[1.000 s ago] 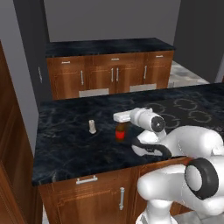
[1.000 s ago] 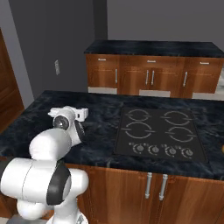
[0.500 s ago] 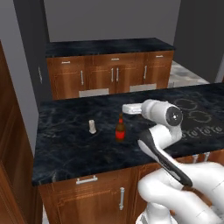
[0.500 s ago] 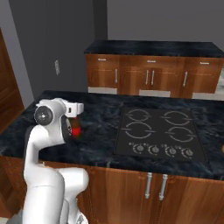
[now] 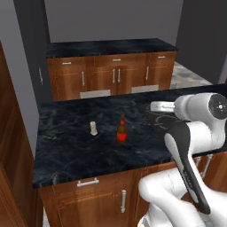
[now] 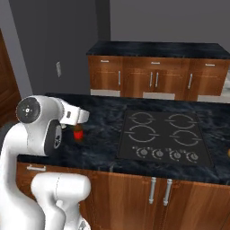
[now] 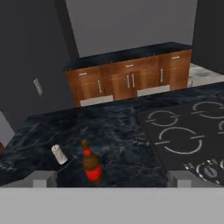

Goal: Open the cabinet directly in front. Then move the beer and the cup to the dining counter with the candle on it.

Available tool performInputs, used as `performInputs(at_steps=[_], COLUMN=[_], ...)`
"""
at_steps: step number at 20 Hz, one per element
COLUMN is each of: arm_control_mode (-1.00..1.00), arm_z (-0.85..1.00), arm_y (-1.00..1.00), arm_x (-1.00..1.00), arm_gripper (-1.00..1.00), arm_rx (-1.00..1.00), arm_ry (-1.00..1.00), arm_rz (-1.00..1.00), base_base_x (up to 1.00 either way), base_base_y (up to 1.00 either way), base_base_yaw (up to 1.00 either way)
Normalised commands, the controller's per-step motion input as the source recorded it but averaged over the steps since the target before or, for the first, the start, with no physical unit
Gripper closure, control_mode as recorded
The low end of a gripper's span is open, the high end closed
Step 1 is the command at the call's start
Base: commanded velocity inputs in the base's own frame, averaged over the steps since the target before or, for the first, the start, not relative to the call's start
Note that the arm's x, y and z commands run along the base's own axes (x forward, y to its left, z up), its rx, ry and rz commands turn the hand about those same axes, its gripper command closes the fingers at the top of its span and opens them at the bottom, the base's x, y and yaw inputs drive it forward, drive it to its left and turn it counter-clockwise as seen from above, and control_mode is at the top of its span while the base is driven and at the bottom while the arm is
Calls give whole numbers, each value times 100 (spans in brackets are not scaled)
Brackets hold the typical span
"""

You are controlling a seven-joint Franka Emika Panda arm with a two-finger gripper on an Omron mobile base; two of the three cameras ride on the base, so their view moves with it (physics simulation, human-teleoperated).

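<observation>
The beer (image 5: 121, 131) (image 6: 78, 133) (image 7: 92, 166), a dark brown bottle with a red label, stands upright on the black marble dining counter (image 5: 80, 150) (image 6: 103, 130) (image 7: 122, 122). A short way to its left stands the stubby cream candle (image 5: 93, 128) (image 7: 59, 154). My gripper (image 5: 153, 106) (image 6: 85, 117) (image 7: 111, 180) hovers above the counter, to the right of the beer in the left base view, open and holding nothing. In the hand view the beer sits low between the two fingertips, well beyond them. The cup and the cabinet are out of view.
A cooktop (image 6: 161, 137) (image 7: 188, 135) is set into the counter to the right of the beer. Across an aisle runs a second black counter (image 5: 111, 46) (image 6: 157, 45) over brown base cabinets. A reddish-brown wooden panel (image 5: 11, 133) stands at the far left.
A second ago my hand was down at the beer. It has since lifted up and back from it, and the bottle now stands free on the counter.
</observation>
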Motion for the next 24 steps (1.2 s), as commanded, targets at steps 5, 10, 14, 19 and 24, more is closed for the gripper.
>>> performInputs(at_steps=[5, 10, 14, 19, 24], arm_control_mode=[-100, -100, -100, 100, 100], arm_z=[-5, 30, 0, 0, 0], arm_y=[-38, 0, 0, 0, 0], arm_x=[-100, -67, 0, -8, 0], arm_gripper=[-100, -100, -100, -100, -100], arm_rx=[0, 0, 0, 0, 0], arm_ry=[-3, -35, 0, 0, 0], arm_rz=[-8, 0, 0, 0, 0], base_base_x=[0, 0, 0, -13, -94], base_base_y=[0, 0, 0, 0, -5], base_base_yaw=[0, 0, 0, -1, -46])
